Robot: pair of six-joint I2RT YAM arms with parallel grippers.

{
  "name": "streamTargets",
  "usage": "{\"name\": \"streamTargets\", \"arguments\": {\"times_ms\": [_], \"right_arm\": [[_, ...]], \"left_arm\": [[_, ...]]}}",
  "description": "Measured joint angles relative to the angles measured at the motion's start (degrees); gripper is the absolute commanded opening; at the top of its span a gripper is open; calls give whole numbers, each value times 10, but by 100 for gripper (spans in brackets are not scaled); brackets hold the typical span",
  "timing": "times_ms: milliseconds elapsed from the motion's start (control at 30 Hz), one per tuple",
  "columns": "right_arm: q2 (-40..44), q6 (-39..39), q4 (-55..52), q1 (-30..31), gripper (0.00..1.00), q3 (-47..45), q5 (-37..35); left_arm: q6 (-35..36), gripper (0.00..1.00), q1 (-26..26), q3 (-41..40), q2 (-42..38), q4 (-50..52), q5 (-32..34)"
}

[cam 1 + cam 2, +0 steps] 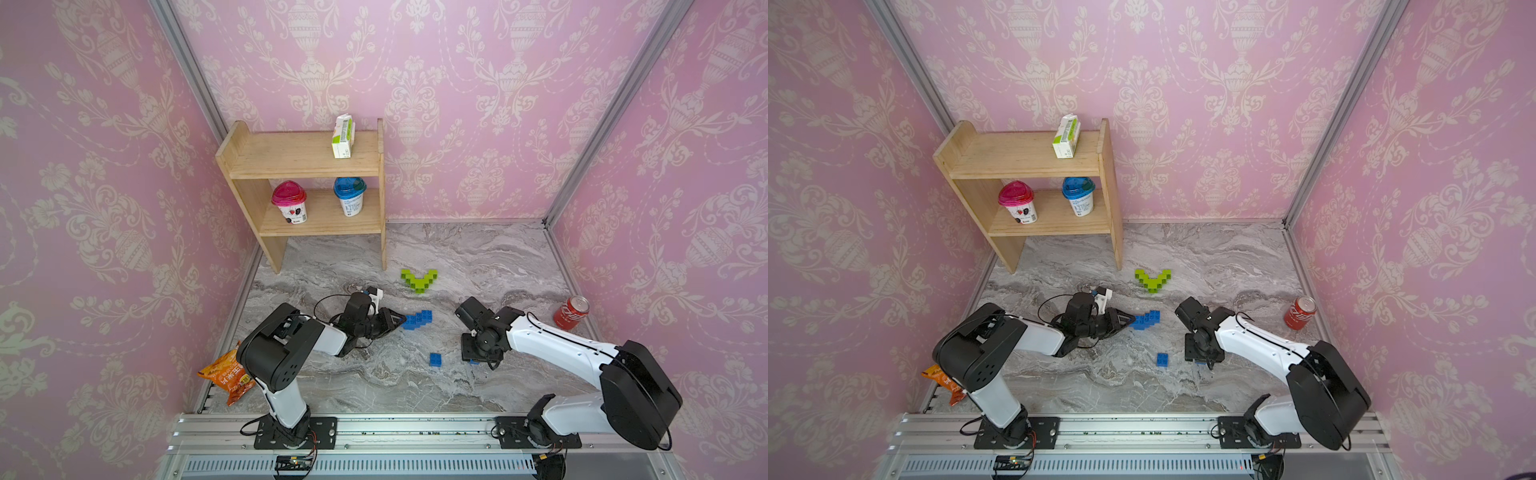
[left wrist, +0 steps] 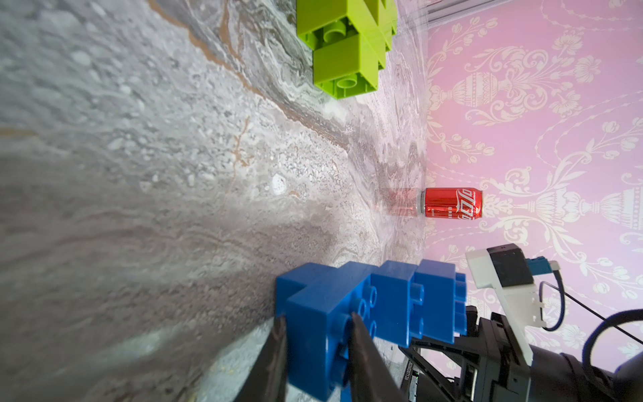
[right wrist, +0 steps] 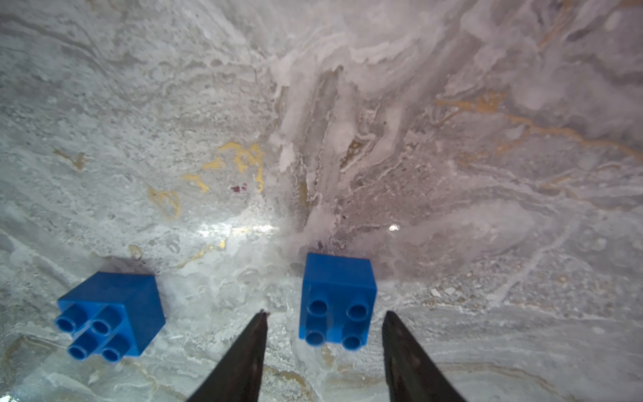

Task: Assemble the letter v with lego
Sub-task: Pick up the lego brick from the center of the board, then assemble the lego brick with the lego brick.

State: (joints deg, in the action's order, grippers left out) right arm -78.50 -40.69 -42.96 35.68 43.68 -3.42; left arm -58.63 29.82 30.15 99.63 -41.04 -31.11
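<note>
- While the left black parallel gripper is clamping its jaws on one end of a stepped row of joined blue plastic lego bricks, that row is being held above the grey marble-patterned tabletop.
- Further back, a lime-green lego brick V is lying flat.
- A loose blue square studded lego brick is sitting nearer the front.
- The right black parallel gripper is hovering with jaws apart, straddling a second blue square brick without touching it. That brick is probably light, rigid and slick, so pinching its flat opposite sides looks safest.
</note>
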Motion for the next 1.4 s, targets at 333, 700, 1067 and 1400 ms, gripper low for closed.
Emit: {"name": "streamTargets", "arguments": {"times_ms": [333,700,1067,1400], "right_arm": [[-17,-9,7,-22,44,0,1],[-23,-16,12,-22,22,-1,4],[15,-100,-50,122,0,119,-26],[-126,-140,-12,192,0,181,-28]], "left_arm": [[0,23,0,1,2,0,0],[0,23,0,2,3,-1,0],[-9,23,18,3,6,-5,4],[-9,23,23,3,7,-7,11]]}}
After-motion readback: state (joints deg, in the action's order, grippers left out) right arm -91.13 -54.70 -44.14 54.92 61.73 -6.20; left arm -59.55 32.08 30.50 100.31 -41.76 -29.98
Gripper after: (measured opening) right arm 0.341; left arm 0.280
